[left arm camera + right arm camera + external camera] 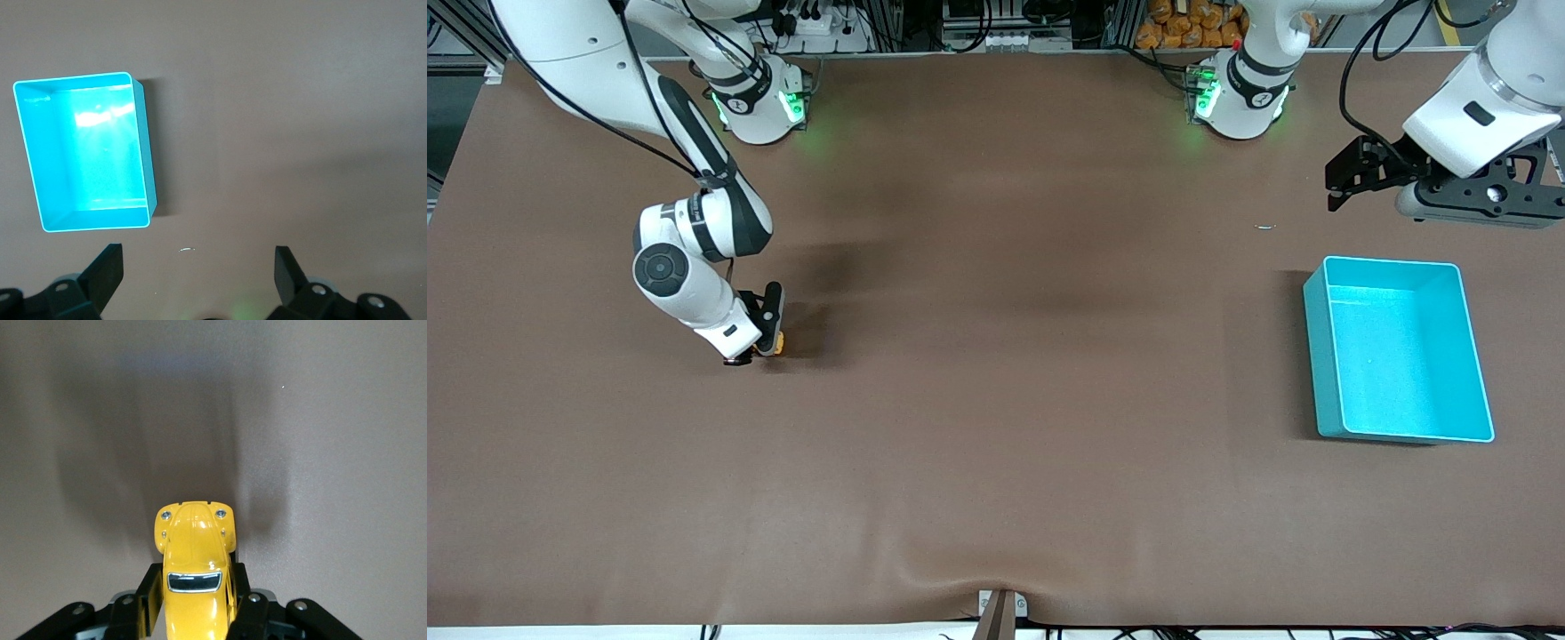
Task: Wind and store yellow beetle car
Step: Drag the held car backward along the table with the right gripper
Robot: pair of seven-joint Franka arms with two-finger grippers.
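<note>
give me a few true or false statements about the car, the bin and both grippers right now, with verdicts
1. The right gripper is shut on the yellow beetle car. True.
2. The yellow beetle car lies inside the turquoise bin. False: the bin holds nothing; the car is at the right arm's end of the table, between the right gripper's fingers.
3. The left gripper is open and holds nothing. True.
4. The left gripper is down inside the turquoise bin. False: it hangs above the table beside the bin, near the left arm's base.
5. The turquoise bin lies tipped on its side. False: it sits flat with its opening up.
</note>
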